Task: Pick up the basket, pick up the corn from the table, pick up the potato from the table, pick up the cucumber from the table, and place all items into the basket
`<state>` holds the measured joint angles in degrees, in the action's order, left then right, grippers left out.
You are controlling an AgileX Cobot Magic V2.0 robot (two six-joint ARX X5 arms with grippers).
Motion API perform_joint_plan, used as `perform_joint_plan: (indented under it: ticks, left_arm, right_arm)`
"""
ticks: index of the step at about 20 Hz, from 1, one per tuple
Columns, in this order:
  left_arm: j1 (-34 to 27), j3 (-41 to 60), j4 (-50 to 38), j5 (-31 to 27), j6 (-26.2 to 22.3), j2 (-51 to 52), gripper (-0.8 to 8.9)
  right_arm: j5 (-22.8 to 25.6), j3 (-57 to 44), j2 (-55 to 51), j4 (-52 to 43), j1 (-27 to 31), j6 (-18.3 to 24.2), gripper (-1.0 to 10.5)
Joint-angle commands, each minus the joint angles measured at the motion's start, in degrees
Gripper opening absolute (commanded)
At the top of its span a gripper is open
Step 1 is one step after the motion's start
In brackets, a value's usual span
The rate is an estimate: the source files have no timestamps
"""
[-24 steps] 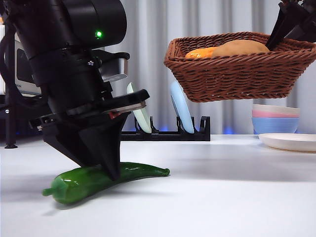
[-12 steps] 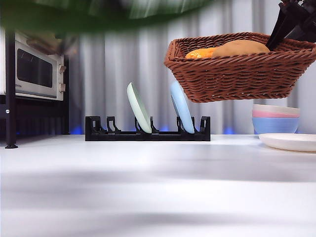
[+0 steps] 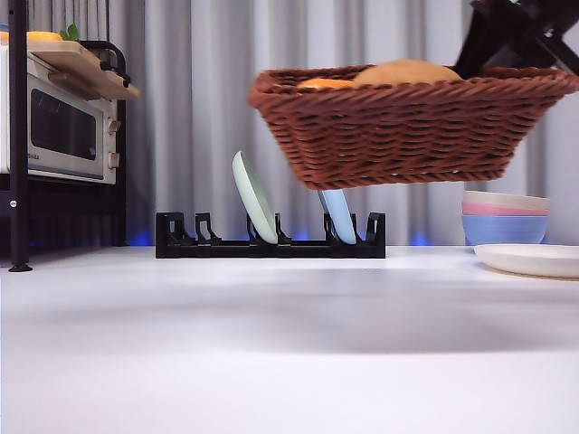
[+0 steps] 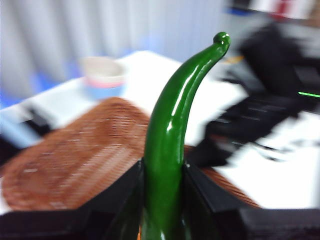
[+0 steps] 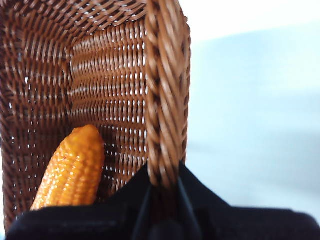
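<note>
A wide, shallow basket (image 3: 412,122) of dark reddish-brown woven wicker hangs in the air above the plain white table (image 3: 289,344), not touching it, in the upper right of the front view. The right gripper (image 5: 164,192) has its two black jaws pressed onto the basket's braided rim (image 5: 165,95), one jaw on the inside and one on the outside, and in the front view it shows as a dark shape at the top right corner over the basket's far end. Inside the basket lies a glossy orange-yellow corn cob (image 5: 72,170) with rows of kernels, resting along the woven wall. In the front view a smooth, rounded tan potato (image 3: 407,72) rises just above the rim, with the corn's orange edge (image 3: 321,83) beside it. The left gripper (image 4: 162,185) pinches a glossy dark green cucumber (image 4: 175,130) between its jaws; the cucumber stands out beyond them, with its narrow curved tip farthest from the jaws. In the blurred left wrist view the wicker basket (image 4: 75,160) lies behind the cucumber. On the table behind the basket stands a black dish rack (image 3: 270,244) holding a pale green plate (image 3: 253,197) and a light blue plate (image 3: 339,215). Stacked pastel bowls (image 3: 505,217) and a white plate (image 3: 529,259) sit to the right, and a microwave oven (image 3: 63,127) stands at the left.
</note>
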<state>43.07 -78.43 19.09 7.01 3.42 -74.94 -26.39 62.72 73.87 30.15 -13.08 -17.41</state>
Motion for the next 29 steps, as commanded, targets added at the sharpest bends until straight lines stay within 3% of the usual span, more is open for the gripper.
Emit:
perform_joint_plan:
  ticks: [1,5,6,9,16,19,29]
  left_arm:
    - [0.0,0.3,0.8,-8.6,1.6,-2.2,-0.09]
    - [0.0,0.3,4.9,-9.5,1.6,-5.0,0.08]
    - [0.0,0.3,5.6,-9.6,1.6,-5.6,0.61]
    - [0.0,0.3,7.6,-11.8,1.5,-5.8,4.77]
    - [-0.1,0.3,8.9,-13.0,1.3,-5.1,4.80]
    - [-0.1,0.3,9.5,-13.0,1.3,-1.7,4.79]
    - [0.0,0.3,12.2,-13.0,1.3,12.2,4.75]
  right_arm:
    - [-0.5,0.2,-0.3,-1.0,-2.5,-1.2,-0.2]
    - [-0.4,0.2,-0.3,-1.2,-4.7,-1.2,-0.2]
    - [-0.5,0.2,-0.3,-1.2,-5.0,-1.5,-0.2]
    - [-0.6,0.2,-0.3,-1.2,-5.1,-2.3,-0.2]
    - [-0.2,0.2,-0.3,-1.2,-5.1,-2.7,-0.2]
    - [3.5,0.2,1.3,-1.8,-5.1,-4.3,-0.2]
    - [2.8,0.2,18.7,-6.2,-6.1,-6.8,-0.2]
